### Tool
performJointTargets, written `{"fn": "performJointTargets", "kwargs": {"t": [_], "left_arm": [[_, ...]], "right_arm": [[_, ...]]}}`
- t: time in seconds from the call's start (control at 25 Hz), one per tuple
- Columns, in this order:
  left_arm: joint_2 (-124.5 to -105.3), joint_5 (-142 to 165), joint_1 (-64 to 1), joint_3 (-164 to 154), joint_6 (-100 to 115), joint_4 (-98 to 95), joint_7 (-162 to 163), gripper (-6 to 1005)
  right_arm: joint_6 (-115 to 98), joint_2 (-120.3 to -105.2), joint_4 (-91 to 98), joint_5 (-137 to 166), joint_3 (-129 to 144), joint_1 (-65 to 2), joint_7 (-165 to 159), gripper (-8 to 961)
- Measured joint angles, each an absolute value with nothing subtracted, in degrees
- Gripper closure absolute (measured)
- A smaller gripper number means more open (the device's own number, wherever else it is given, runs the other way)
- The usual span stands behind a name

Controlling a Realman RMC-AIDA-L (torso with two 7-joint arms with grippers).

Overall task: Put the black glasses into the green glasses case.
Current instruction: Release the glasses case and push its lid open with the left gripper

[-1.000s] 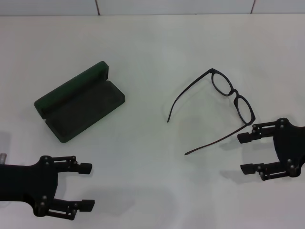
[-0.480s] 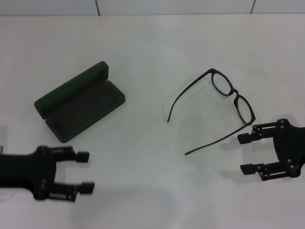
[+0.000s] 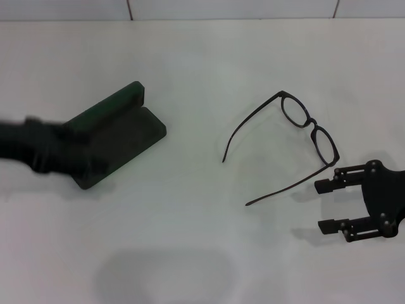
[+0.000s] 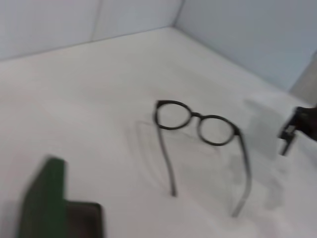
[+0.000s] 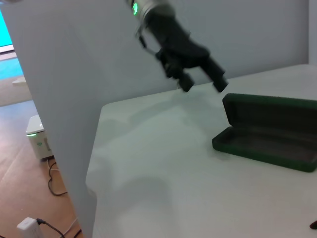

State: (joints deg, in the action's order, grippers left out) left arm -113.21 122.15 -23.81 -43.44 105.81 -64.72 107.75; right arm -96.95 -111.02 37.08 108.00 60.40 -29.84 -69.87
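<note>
Head view: a white table [image 3: 190,240] is seen, with the task's things well apart on it.
Green glasses case [image 3: 136,123]: found on the left side of the table, lid raised and dark lining shown; its left part is covered in this view by the left arm.
Case from the right wrist view: the green glasses case [image 5: 267,131] is seen lying open, nothing inside it.
Black glasses [image 3: 304,136]: laid on the right side of the table, temple arms unfolded and pointed left and toward the near edge; touched by nothing.
Glasses from the left wrist view: the black glasses [image 4: 198,126] are shown lenses upright, both temples spread.
Left gripper [image 5: 203,82]: held above the case's left end; two fingers are seen parted in the right wrist view, with nothing between them.
Right gripper [image 3: 326,204]: held at the near right, just beside the hinge end of the near temple, fingers spread apart and empty.
</note>
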Motion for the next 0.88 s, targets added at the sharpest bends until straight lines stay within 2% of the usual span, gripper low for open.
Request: {"fn": "performJointTargets", "kwargs": {"t": [0.24,0.4,0.56,0.88], "left_arm": [[-112.74,137.97,-36.19,-43.49,104.39,-68.63,115.89,142],[-113.99,146.80,-41.20,-44.30,100.72,-68.51,116.88,143],[-115.18,153.03,-42.84,-48.56,95.31,-66.73,118.44,143],[-115.32,156.30,-44.22,-57.30,86.27,-59.88,121.67,145]], "right_arm": [[-96.77,-111.13,37.09,108.47,60.82,-30.31,-71.61,295],[-96.49,-111.43,37.09,108.54,60.90,-30.78,-71.63,298],[-96.47,-111.77,37.23,109.08,60.98,-31.16,-71.63,300],[-95.99,-111.96,37.14,109.17,60.96,-30.89,-71.63,304]]}}
